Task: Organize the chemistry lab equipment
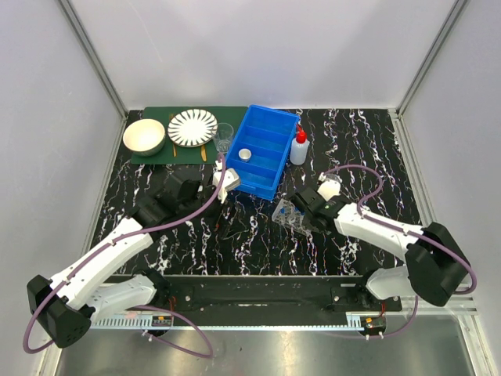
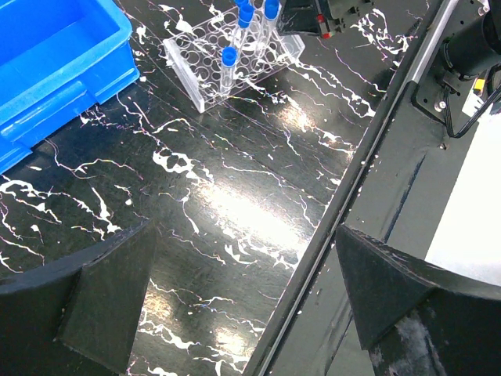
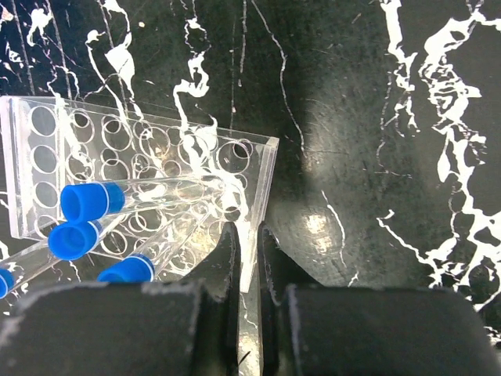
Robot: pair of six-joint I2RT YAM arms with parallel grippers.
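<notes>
With the right tool (image 3: pixel 246 239) pinching the edge of the tube rack (image 3: pixel 156 141) and the left tool (image 2: pixel 246 282) hanging open, the next move likely means sliding it without spilling the tubes (image 3: pixel 84 201).

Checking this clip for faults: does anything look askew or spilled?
The clear tube rack sits skewed to the table edges, the right gripper shut on its side wall. Nothing looks spilled or broken.

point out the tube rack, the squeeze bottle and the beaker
tube rack (image 3: pixel 141 145), right wrist view, on its holed top plate
squeeze bottle (image 1: pixel 298 151), top view, on its white body
beaker (image 1: pixel 224 136), top view, on its clear wall
</notes>
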